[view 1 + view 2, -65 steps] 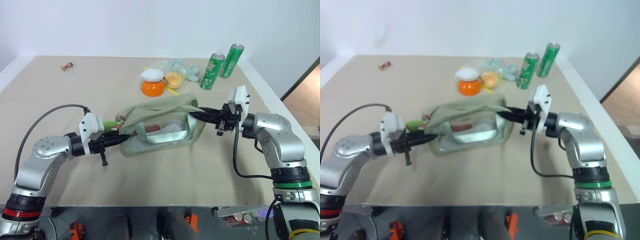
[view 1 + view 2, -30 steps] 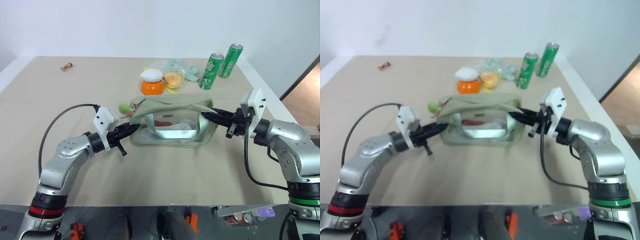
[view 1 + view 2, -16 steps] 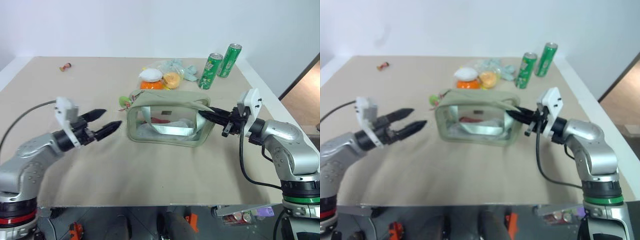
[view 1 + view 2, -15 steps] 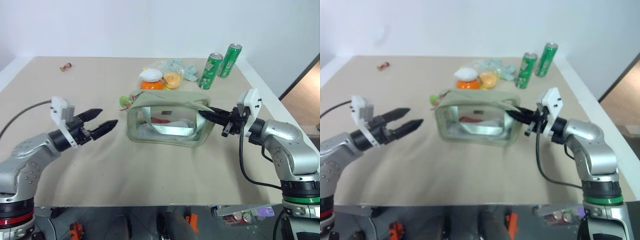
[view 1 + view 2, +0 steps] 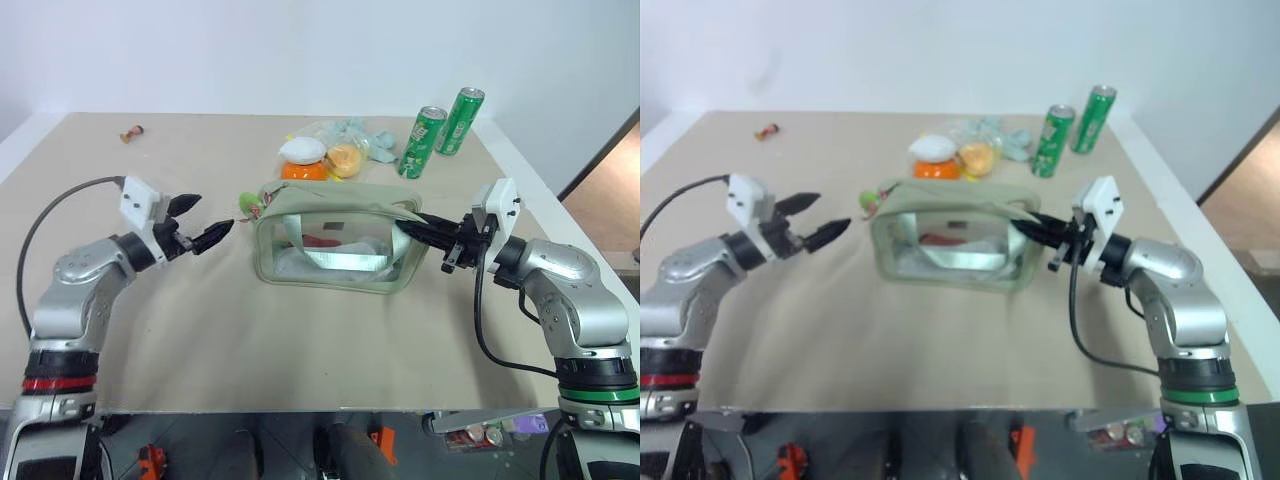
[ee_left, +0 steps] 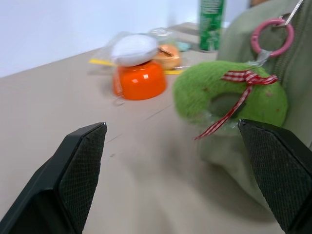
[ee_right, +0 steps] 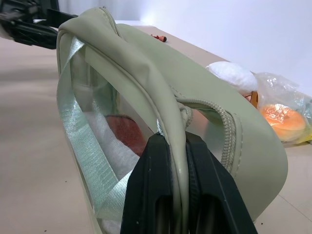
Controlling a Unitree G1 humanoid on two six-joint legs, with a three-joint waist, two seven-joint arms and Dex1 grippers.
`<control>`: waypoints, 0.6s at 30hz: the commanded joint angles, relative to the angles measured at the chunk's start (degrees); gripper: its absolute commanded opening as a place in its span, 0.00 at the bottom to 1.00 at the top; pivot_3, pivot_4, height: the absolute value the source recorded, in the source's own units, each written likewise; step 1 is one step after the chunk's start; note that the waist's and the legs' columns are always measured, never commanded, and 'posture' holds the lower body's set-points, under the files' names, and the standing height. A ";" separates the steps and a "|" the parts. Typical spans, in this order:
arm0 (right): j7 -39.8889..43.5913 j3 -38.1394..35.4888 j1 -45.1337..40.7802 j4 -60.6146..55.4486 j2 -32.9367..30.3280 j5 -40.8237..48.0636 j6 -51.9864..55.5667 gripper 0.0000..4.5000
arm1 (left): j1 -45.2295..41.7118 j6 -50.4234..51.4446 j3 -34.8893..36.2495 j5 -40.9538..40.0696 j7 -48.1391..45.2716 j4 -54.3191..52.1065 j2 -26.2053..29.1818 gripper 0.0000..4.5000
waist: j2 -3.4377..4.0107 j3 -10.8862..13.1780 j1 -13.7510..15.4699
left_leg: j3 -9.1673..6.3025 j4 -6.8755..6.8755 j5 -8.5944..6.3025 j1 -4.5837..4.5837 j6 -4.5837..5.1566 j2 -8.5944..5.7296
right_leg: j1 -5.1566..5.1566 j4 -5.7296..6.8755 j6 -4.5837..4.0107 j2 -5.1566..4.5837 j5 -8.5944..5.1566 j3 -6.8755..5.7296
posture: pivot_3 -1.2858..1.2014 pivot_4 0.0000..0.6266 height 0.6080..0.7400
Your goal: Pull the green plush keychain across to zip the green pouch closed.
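Keychain (image 6: 229,95) hangs just beyond the spread left fingers (image 6: 83,161), untouched.

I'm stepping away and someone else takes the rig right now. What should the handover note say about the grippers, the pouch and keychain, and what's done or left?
Left gripper: open, holding nothing, just short of the green plush keychain.
Right gripper: shut on the green pouch, pinching its fabric edge at the right end.
Pouch stands upright mid-table; the keychain hangs at its left end.
Not done: the zipper is still open.
Left: grasp the keychain and pull it across to zip the pouch closed, then release the right grip.
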 commanded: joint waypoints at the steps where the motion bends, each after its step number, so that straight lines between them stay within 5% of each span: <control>1: -0.45 -1.06 0.11 -1.33 -0.20 -0.04 -0.87 0.04 | -5.06 -4.46 -1.07 1.30 -4.39 6.11 -0.50 0.99 | 0.00 0.00 -0.01 | 0.00 0.00 0.00 0.00 0.00 -0.01 | 0.00 0.00 0.00 0.00 0.00 0.00 | 0.52 0.24 1.00; 12: -0.77 -2.73 2.80 -2.21 -1.45 0.12 -1.83 0.04 | -15.59 -7.39 -3.12 2.65 -13.67 20.67 -4.16 0.99 | -0.01 -0.01 0.04 | -0.01 0.06 0.00 -0.08 0.00 -0.13 | 0.00 0.00 0.04 0.03 0.01 -0.02 | 0.52 0.24 1.00; 18: -1.18 -2.73 3.13 -3.00 -1.62 0.16 -1.85 0.04 | -17.62 -11.34 -3.50 4.85 -15.78 25.43 -4.98 0.51 | -0.01 -0.01 0.06 | -0.05 0.06 0.00 -0.10 0.00 -0.15 | 0.00 -0.01 0.06 0.03 0.01 -0.05 | 0.52 0.24 1.00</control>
